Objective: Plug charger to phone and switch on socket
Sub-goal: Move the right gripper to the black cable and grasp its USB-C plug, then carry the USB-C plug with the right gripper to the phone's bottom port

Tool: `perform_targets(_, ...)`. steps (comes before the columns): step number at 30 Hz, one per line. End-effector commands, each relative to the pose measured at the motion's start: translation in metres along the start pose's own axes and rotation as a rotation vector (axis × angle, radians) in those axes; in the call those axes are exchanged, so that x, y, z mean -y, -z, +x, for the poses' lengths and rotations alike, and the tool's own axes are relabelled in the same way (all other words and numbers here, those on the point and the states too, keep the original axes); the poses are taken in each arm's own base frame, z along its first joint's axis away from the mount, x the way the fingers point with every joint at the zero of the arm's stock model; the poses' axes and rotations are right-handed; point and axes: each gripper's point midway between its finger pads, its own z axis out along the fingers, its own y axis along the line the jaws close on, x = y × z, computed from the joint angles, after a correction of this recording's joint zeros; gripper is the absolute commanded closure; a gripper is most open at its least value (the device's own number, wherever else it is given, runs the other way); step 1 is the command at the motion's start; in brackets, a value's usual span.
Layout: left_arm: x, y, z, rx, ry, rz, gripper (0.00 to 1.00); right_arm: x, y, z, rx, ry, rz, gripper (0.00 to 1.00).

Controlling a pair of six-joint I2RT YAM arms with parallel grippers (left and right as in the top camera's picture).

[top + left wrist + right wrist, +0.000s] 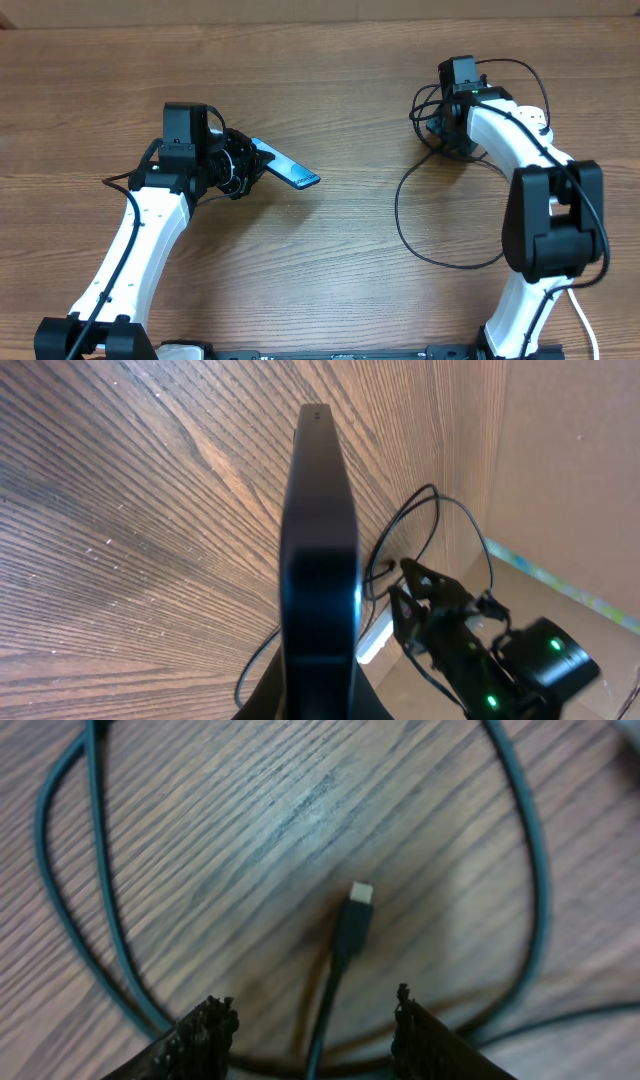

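Near edge, right side: a white cord [581,318] trails off by the right arm's base. I cannot tell whether it belongs to the socket, and I cannot make out the socket itself in any view.

Mid-table, right: the charger [398,215] lies in a loose black loop on the table [330,80]. It is slack and leads up toward the right arm.

Mid-table, left: the left gripper [243,166] is clamped on one end of the phone [288,168]. The phone is raised off the wood and tilted, blue screen up, with its free end toward the right arm. The wrist view shows it edge-on.

Far right: the right gripper [315,1010] sits low over the cable with its fingers apart, straddling the line just behind the plug tip [355,910]. The plug tip lies flat on the wood, metal end pointing away from the gripper. Neither finger appears to touch the cable, so nothing is gripped.

Progress, as I judge it: early.
- The phone is in hand and held out ready.
- The plug is lined up but not yet picked up.
- Plug and phone are well apart.
- Left to do: grasp the plug, carry it across, seat it in the phone, then find the socket and switch it on.
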Motion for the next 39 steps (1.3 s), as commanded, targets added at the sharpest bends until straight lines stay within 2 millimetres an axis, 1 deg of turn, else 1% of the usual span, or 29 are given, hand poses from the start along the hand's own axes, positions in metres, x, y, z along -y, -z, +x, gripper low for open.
perform_targets(1,0.004,0.000,0.007,-0.034,-0.022,0.017,0.95,-0.007,-0.011,-0.008,0.022,-0.058,0.001,0.51)
perform_targets(3,0.004,0.000,0.007,-0.035,-0.022,0.017,0.96,-0.007,-0.011,-0.004,0.009,-0.078,0.001,0.55)
perform_targets(8,0.004,-0.001,0.009,-0.035,-0.028,0.013,0.96,-0.010,-0.011,0.000,0.003,-0.073,-0.001,0.56)
perform_targets(11,0.004,-0.001,0.009,-0.035,-0.029,0.013,0.96,-0.009,-0.011,0.001,-0.001,-0.072,0.002,0.60)
perform_targets(15,0.004,-0.001,0.009,-0.035,-0.029,0.013,0.96,-0.012,-0.011,0.010,-0.044,-0.064,-0.014,0.63)
perform_targets(18,0.004,-0.001,0.009,-0.035,-0.029,0.013,0.96,-0.009,-0.011,0.014,-0.059,-0.060,-0.003,0.67)
perform_targets(21,0.004,-0.001,0.009,-0.035,-0.029,0.013,0.96,-0.009,-0.011,0.014,-0.058,-0.060,-0.002,0.68)
perform_targets(24,0.004,-0.001,0.010,-0.036,-0.029,0.013,0.96,-0.011,-0.011,0.012,-0.051,-0.062,-0.010,0.75)
perform_targets(29,0.003,-0.001,0.010,-0.037,-0.027,0.011,0.96,-0.012,-0.011,0.009,-0.037,-0.065,-0.012,0.76)
perform_targets(33,0.003,-0.001,0.011,-0.041,-0.027,0.011,0.95,-0.010,-0.011,0.004,-0.009,-0.067,0.000,0.80)
perform_targets(37,0.003,-0.001,0.011,-0.045,-0.025,0.009,0.96,-0.011,-0.011,0.002,-0.001,-0.068,-0.003,0.81)
perform_targets(39,0.000,-0.001,0.012,-0.048,-0.018,-0.002,0.95,-0.011,-0.011,0.002,-0.001,-0.069,-0.003,0.85)
